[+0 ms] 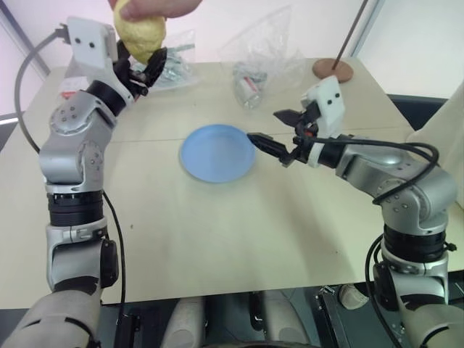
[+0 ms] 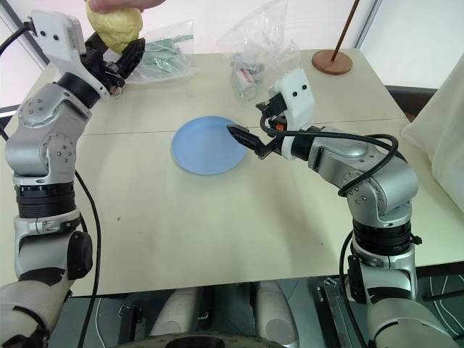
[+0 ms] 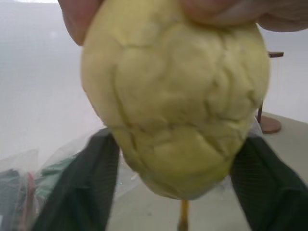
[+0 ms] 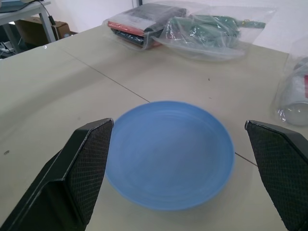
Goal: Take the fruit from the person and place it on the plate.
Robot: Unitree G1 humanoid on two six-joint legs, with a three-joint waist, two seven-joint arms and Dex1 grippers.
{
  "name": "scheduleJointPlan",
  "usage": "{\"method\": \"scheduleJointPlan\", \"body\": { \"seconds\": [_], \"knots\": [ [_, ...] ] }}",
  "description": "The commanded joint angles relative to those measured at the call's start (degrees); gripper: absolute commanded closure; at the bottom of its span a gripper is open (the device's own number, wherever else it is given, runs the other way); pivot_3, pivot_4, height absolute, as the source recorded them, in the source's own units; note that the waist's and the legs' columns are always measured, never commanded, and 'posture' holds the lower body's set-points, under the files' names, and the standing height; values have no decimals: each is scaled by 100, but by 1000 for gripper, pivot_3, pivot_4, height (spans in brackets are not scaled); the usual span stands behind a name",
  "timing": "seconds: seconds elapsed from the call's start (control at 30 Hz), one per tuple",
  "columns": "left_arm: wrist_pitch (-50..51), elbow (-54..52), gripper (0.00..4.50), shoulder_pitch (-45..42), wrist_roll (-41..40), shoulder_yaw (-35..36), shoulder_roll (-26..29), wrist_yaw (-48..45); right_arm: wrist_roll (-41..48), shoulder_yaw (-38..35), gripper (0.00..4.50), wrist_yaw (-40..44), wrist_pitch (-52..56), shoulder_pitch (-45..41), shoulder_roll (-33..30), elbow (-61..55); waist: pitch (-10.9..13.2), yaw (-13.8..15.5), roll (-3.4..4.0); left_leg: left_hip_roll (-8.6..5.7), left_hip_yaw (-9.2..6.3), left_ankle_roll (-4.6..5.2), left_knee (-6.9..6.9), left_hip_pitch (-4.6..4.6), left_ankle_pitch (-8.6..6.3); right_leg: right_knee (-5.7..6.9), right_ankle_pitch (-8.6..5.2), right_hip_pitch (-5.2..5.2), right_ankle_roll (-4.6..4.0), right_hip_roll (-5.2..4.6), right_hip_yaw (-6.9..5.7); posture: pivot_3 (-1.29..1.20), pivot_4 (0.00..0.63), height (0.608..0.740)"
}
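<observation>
My left claw (image 1: 143, 67) is clamped on the fruit (image 1: 140, 32), a pale yellow, lemon-shaped thing with lumpy, creased skin and a tapered lower end. My two black, finely textured fingers (image 3: 82, 187) press its lower flanks from either side. The person's hand (image 1: 156, 6) grips the top of the fruit from above, so we both have it, high over the far left corner of the table (image 1: 217, 239).

My right claw (image 1: 279, 134) hangs just beside the plate's right rim, fingers spread wide apart and holding nothing. The plate (image 1: 216, 152) is round, shallow, smooth and light blue, lying flat near the table's middle with bare matte beige tabletop all round it, broadest toward the near edge.

Along the far edge lie crinkled clear plastic bags (image 1: 257, 61) with packaged goods inside, and a small round brown wooden base (image 1: 333, 70) with a thin pole stands at the far right corner, well apart from the plate.
</observation>
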Motion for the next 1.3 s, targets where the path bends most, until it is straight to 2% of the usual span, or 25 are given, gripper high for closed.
{"method": "scheduleJointPlan", "body": {
  "seconds": [0.03, 0.33, 0.6, 0.73, 0.87, 1.03, 1.3],
  "knots": [
    [-150, -115, 2497, -187, 16, 117, 18, 42, -10, -98, 0, 14, -126, -54, -24, -186, 0, 2, 0, 0, 0, 0, 0, 0, 0, 0, 0, 0, 0, 0, 0, 0, 150, 740],
    [-45, -249, 2498, -127, -65, 139, 36, 19, -52, -89, 0, 36, -135, -46, -12, -176, 0, 5, 0, 0, 0, 0, 0, -1, 0, 0, 0, 0, 0, 0, 0, 0, 150, 740],
    [412, -415, 2498, 170, -170, -61, 170, -447, -42, -111, 0, -25, -92, 0, 0, -232, 0, 2, 0, 0, 0, 0, 0, 0, 0, 0, 0, 0, 0, 0, 0, 0, 150, 740],
    [277, 290, 2498, 275, 169, -504, 113, -771, -41, -163, 0, -62, -64, 68, -47, -281, 0, 8, 0, -1, 0, 0, 0, 0, 0, 0, 0, 0, 0, 0, 0, 0, 150, 740],
    [-142, 1373, 2498, 187, 587, -1058, -165, -1145, -58, -231, 0, -132, -59, 144, -99, -315, 0, 15, 0, -5, 1, 1, 1, 0, 0, -1, 1, 3, 1, -1, -1, 0, 150, 740],
    [-567, 2442, 2498, -88, 904, -1401, -566, -1457, -18, -285, 0, -252, -20, 237, -82, -428, 0, 14, 0, -6, 0, 1, 2, -5, 0, -2, 2, 0, 4, -2, -2, 0, 150, 740],
    [-806, 3256, 2498, -445, 1233, -1751, -895, -2056, 46, -391, 0, -478, 78, 386, -8, -639, 0, -3, 0, -5, 1, 1, 2, -6, 0, -1, 3, -3, 5, -2, -1, 0, 150, 740]
  ]
}}
